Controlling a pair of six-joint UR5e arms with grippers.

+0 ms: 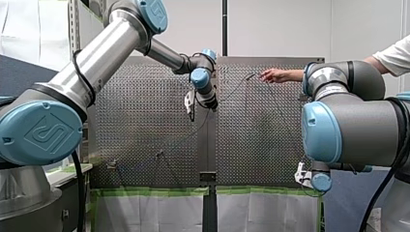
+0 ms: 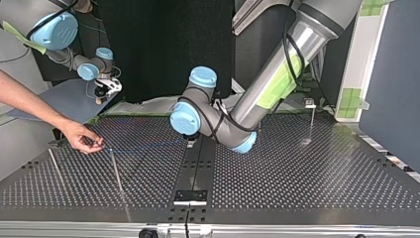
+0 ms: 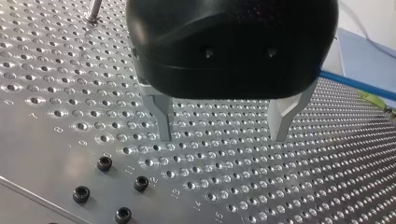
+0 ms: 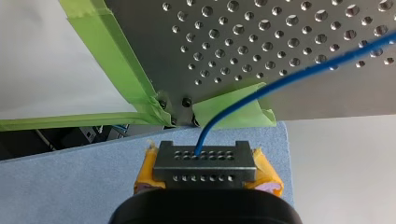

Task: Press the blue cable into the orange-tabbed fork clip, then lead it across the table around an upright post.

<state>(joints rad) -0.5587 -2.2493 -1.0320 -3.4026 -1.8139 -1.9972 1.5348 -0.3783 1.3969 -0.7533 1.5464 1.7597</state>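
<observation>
Right claw (image 4: pixel 204 158) clamps the blue cable (image 4: pixel 322 67), plain only in its wrist view; left claw (image 3: pixel 223 135) gapes empty.

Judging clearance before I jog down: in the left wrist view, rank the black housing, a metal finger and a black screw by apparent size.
1. black housing, largest, though nearest the camera.
2. metal finger.
3. black screw, smallest.

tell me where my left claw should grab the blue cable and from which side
Probably the straight stretch of the blue cable beside my left claw, from above, open fingers astride it: it lies level over the table, and my right claw grips another part.
</observation>
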